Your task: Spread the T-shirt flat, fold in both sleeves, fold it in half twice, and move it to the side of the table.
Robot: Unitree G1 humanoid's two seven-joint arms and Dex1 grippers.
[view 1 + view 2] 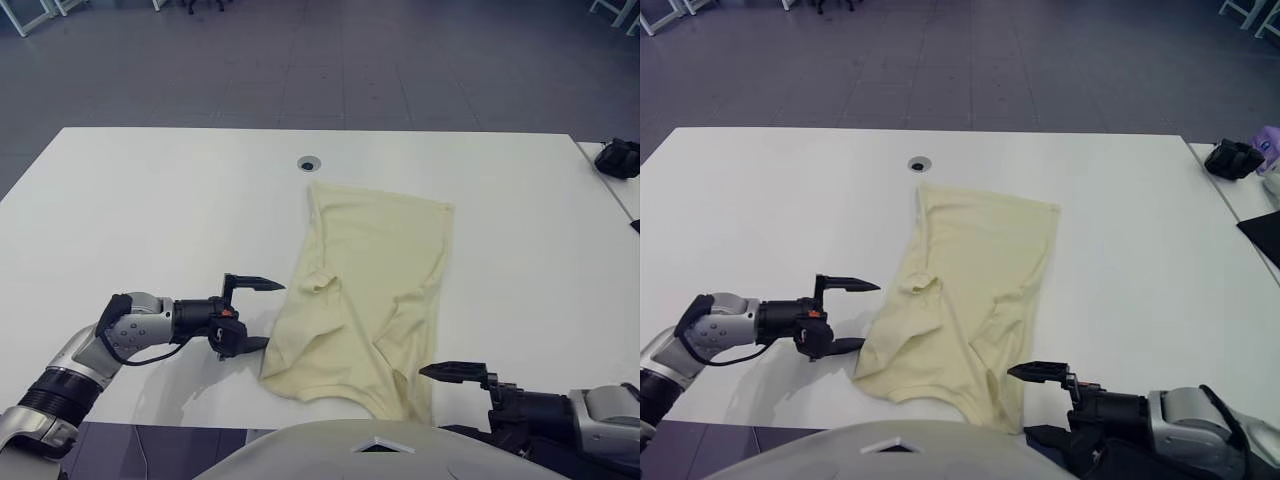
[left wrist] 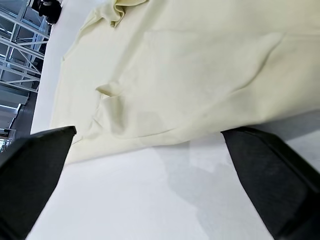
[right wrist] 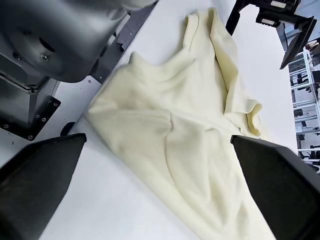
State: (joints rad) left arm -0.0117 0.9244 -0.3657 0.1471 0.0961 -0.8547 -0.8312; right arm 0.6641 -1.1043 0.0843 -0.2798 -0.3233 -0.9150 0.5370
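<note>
At the near edge of the white table (image 1: 150,200), the robot's right hand (image 1: 1026,403) hangs with its fingers spread and nothing between them, just beside the near corner of the pale yellow T-shirt (image 1: 365,290). A little farther in, the left hand (image 1: 271,315) is likewise released and empty. It faces the garment's left edge, its lower finger at or almost touching the cloth; which cannot be told.

The T-shirt lies right of the table's middle as a narrow, rumpled strip running from the near edge toward a small round cable hole (image 1: 308,163). Its far end looks fairly straight and smooth. The near half is creased, with a bunched lump of fabric, perhaps a sleeve, on the left side and loose folds toward the right hand.

By the look of it, the job is past the sleeve folds. The shirt is not quite flat, but both sleeves are folded in. Both halvings and the move to the table's side remain. A dark object (image 1: 618,158) sits on the neighbouring surface at far right.
</note>
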